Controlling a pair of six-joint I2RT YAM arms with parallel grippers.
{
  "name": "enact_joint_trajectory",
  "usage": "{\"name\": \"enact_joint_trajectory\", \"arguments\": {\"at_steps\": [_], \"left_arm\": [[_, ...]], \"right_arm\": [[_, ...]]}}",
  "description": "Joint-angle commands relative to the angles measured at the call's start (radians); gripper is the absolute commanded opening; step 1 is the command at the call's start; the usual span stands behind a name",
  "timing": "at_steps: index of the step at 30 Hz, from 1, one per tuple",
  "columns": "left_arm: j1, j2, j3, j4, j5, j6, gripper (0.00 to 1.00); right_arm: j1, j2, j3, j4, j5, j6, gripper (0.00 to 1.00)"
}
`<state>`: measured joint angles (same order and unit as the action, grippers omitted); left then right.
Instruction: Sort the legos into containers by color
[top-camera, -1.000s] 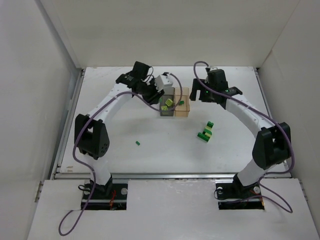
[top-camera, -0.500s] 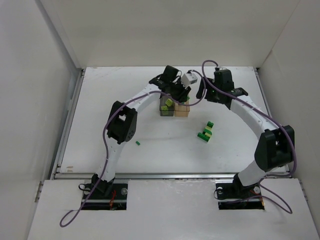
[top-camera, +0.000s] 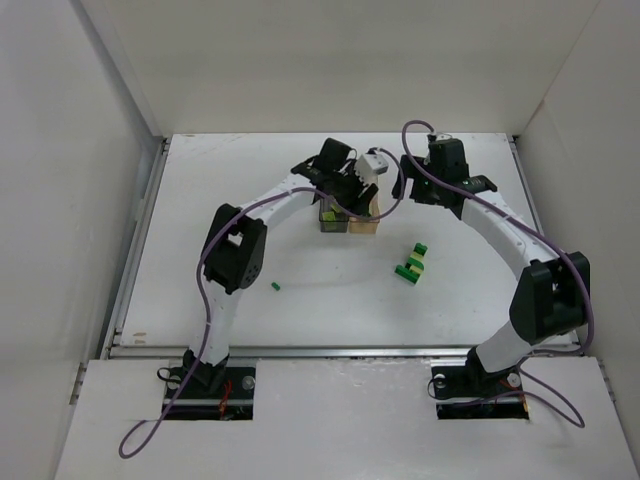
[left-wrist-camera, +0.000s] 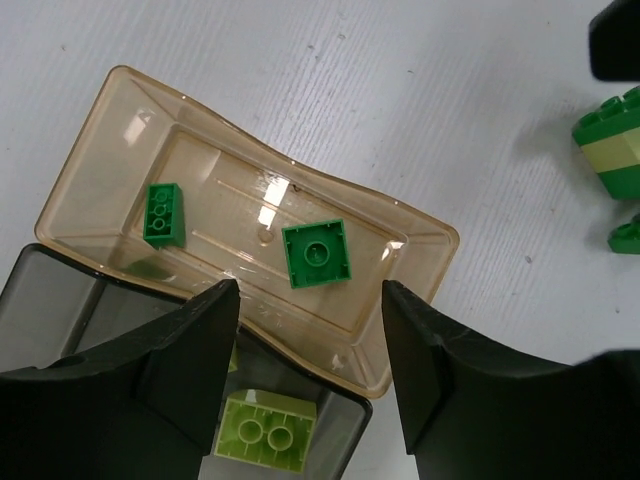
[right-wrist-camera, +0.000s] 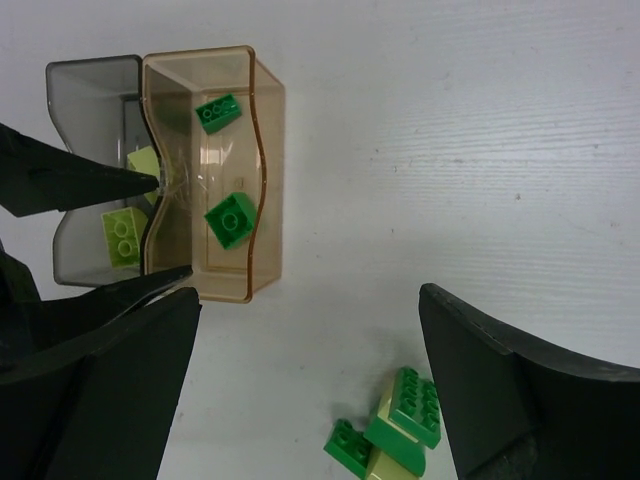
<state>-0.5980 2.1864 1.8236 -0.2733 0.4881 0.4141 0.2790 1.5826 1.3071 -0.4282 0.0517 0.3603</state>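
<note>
The two joined containers sit mid-table: the amber one (top-camera: 367, 224) (left-wrist-camera: 230, 190) (right-wrist-camera: 262, 120) holds two bright green legos (left-wrist-camera: 317, 253) (left-wrist-camera: 163, 213). The smoky grey one (top-camera: 328, 224) (left-wrist-camera: 60, 305) (right-wrist-camera: 90, 90) holds pale yellow-green legos (left-wrist-camera: 265, 430) (right-wrist-camera: 122, 238). My left gripper (top-camera: 352, 200) (left-wrist-camera: 310, 295) is open and empty just above the containers, straddling their shared wall. My right gripper (top-camera: 418, 192) (right-wrist-camera: 310, 300) is open and empty above the table, right of the containers. A stuck-together cluster of green and pale legos (top-camera: 411, 263) (right-wrist-camera: 395, 430) lies on the table to the right.
One small green lego (top-camera: 275, 286) lies alone on the table at front left of the containers. The left gripper's fingers (right-wrist-camera: 70, 180) show at the left edge of the right wrist view. White walls enclose the table on three sides.
My left arm has swung right, from the containers' left side to directly over them. My right gripper has shifted slightly to the right. The legos on the table have not moved.
</note>
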Motion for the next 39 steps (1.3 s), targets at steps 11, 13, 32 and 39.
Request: {"name": "enact_joint_trajectory", "arguments": {"at_steps": [11,13,32,39], "left_arm": [[0.297,-0.379,-0.105,-0.043,-0.290,-0.365,0.56],[0.401,-0.425,-0.170,-0.063,-0.385,-0.386,0.56],[0.702,-0.670,-0.568,0.002,-0.617,-0.492,0.56],[0.725,-0.591,-0.503,0.003,-0.618,-0.500,0.56]], "right_arm": [[0.377,0.063,0.115,-0.013,0.030,-0.364,0.96],[0.498,0.124,0.170,-0.033,0.028,-0.398,0.96],[0.795,0.577,0.501,-0.150,-0.039,-0.419,0.73],[0.825,0.678,0.597,-0.170,-0.032,-0.400,0.66]]}}
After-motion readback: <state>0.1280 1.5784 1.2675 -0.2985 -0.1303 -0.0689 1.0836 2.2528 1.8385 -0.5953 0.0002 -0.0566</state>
